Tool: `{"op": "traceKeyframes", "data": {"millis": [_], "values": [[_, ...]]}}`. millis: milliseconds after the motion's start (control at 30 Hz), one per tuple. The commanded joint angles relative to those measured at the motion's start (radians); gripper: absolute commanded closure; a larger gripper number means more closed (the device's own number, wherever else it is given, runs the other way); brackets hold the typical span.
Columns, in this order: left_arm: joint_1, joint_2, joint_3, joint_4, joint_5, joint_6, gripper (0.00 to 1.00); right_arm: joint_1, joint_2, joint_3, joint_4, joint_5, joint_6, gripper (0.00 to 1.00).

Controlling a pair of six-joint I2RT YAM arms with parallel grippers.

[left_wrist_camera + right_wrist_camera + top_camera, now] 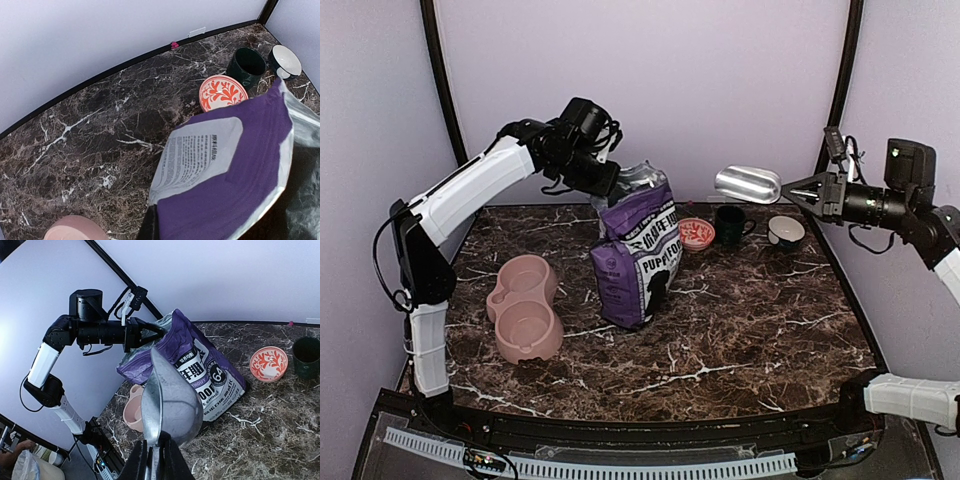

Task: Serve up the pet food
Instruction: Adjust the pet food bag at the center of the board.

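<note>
Metal scoop (170,400) sits clamped by its handle in right gripper (154,452), raised over table (740,330) at far right. Mid-table, left gripper (610,180) pinches top edge of standing purple-and-white bag (638,255). No view shows kibble: bag interior is hidden.

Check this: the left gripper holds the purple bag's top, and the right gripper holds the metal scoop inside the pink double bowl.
Wrong place. The right gripper holds the metal scoop up in the air, far from the pink double bowl; the top external view shows it.
</note>
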Motion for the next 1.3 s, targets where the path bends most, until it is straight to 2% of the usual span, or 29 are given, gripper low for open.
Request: {"op": "traceKeyframes", "data": {"millis": [0,200,333,433,667,833,1000,1133,1267], "values": [[-0.002,-0.168,-0.015,0.122,-0.06,-0.089,1.0,0.0,0.001,-0.009,0.06,0.018,0.006,1.0],[-0.002,-0.211,-0.087,0.146,-0.001,-0.101,1.0,0.0,-0.003,-0.039,0.062,0.043,0.012,1.0],[-0.002,-0.221,-0.106,0.151,0.016,-0.089,0.91,-0.001,-0.019,-0.067,0.07,0.052,0.021,1.0],[-0.003,-0.233,-0.12,0.17,0.027,-0.077,0.82,0.0,-0.031,-0.093,0.087,0.055,0.039,1.0],[-0.003,-0.266,-0.13,0.186,0.05,-0.064,0.5,0.0,-0.103,-0.258,0.212,0.119,0.182,1.0],[-0.006,-0.306,-0.114,0.153,0.06,-0.084,0.35,0.001,-0.152,-0.328,0.235,0.203,0.224,1.0],[-0.045,-0.351,-0.096,0.14,0.053,-0.102,0.3,0.002,-0.178,-0.372,0.316,0.257,0.291,1.0],[-0.171,-0.352,-0.034,0.136,-0.012,-0.091,0.29,0.005,-0.173,-0.378,0.387,0.282,0.322,1.0],[-0.223,-0.325,-0.024,0.168,0.037,-0.137,0.29,0.019,-0.17,-0.385,0.452,0.316,0.337,1.0]]}}
